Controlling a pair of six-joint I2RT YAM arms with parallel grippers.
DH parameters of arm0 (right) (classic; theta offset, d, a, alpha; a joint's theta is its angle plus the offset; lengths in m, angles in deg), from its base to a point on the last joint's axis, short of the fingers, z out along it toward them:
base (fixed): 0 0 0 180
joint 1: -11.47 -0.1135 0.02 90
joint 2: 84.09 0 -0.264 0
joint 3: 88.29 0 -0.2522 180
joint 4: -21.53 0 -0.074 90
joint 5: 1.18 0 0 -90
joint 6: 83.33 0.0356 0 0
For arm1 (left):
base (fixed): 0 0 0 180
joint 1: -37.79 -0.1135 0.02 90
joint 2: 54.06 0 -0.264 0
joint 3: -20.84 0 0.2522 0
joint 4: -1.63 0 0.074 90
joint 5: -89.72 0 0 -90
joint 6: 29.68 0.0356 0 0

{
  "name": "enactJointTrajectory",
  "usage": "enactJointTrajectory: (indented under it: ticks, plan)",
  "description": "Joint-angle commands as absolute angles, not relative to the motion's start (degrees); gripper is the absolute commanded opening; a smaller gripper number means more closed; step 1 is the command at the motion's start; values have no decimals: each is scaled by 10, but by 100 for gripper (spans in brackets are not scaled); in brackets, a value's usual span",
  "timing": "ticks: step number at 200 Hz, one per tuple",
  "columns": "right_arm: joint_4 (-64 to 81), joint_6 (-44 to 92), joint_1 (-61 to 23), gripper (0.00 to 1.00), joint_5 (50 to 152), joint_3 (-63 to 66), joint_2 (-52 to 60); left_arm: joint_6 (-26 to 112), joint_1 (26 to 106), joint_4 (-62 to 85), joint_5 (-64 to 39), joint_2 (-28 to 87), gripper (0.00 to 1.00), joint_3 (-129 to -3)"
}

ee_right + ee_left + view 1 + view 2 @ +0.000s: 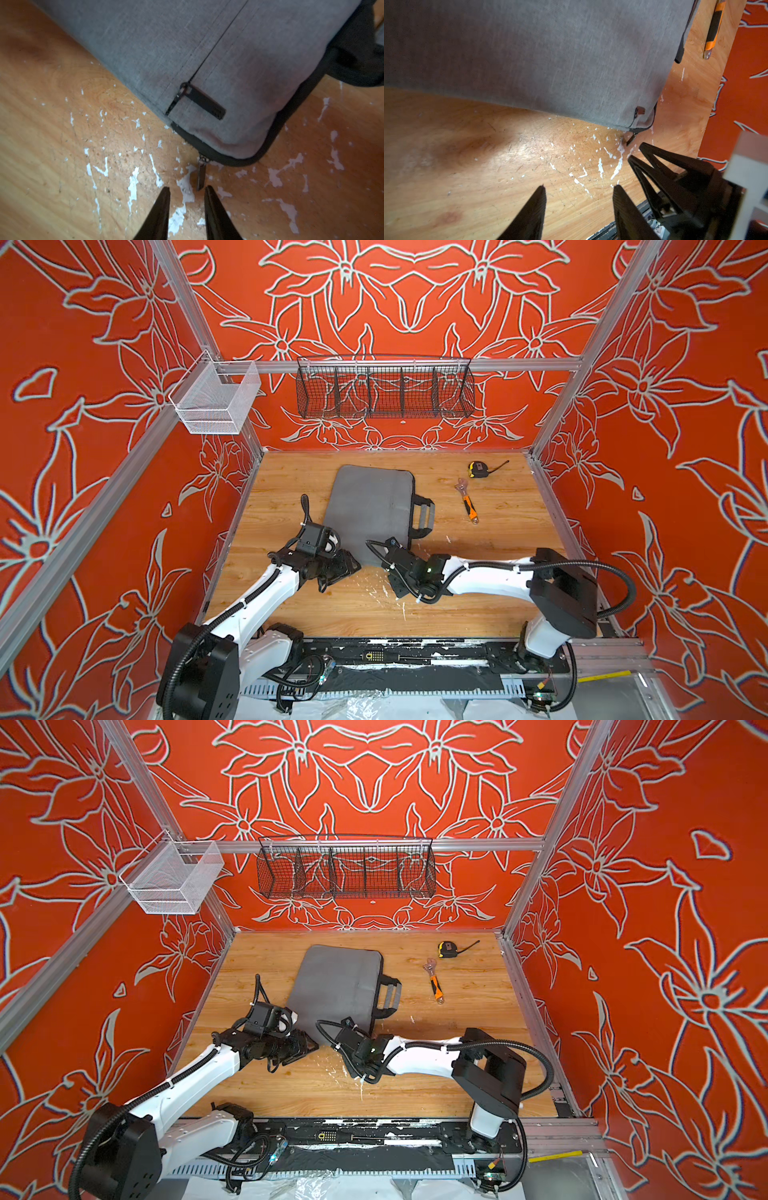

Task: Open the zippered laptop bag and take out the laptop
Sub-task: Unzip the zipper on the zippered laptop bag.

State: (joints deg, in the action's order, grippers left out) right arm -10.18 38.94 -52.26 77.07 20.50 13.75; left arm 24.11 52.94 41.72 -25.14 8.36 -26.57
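The grey zippered laptop bag (370, 510) (336, 986) lies flat and zipped shut on the wooden table, its handles (422, 514) pointing right. The laptop is hidden. The bag's main zipper pull (201, 174) (630, 139) sticks out onto the wood at the near right corner. A pocket zipper pull (205, 101) lies on the bag's face. My right gripper (187, 188) (635, 151) is open by a narrow gap, its tips just short of the main pull and gripping nothing. Just short of the bag's near edge, my left gripper (579, 187) (351, 567) is open over bare wood.
An orange-handled wrench (467, 502) (714, 29) and a yellow tape measure (478, 469) lie right of the bag. A black wire basket (384, 391) hangs on the back rail and a white mesh basket (216, 400) on the left rail. White paint flecks (133, 187) mark the wood near the grippers.
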Motion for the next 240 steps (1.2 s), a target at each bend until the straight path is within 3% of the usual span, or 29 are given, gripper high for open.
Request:
enactJointTrajectory:
  ticks: [1, 91, 125, 157, 186, 227, 240]
  plan:
    - [-144, 428, -523, 32, 733, 161, 170, 221, 533, 391, -236, 84, 53, -281]
    - [-213, 433, -526, 33, 691, 120, 213, 225, 538, 395, -224, 97, 53, -283]
    - [-224, 459, -526, 41, 672, 134, 200, 221, 538, 386, -220, 91, 53, -266]
    - [-206, 464, -526, 41, 686, 137, 209, 226, 539, 379, -222, 106, 53, -271]
    - [-205, 457, -527, 33, 684, 122, 225, 238, 542, 390, -222, 134, 53, -298]
    - [-201, 435, -526, 3, 675, 117, 224, 247, 570, 392, -198, 157, 53, -328]
    - [-194, 429, -526, 0, 674, 126, 216, 262, 586, 389, -194, 165, 54, -339]
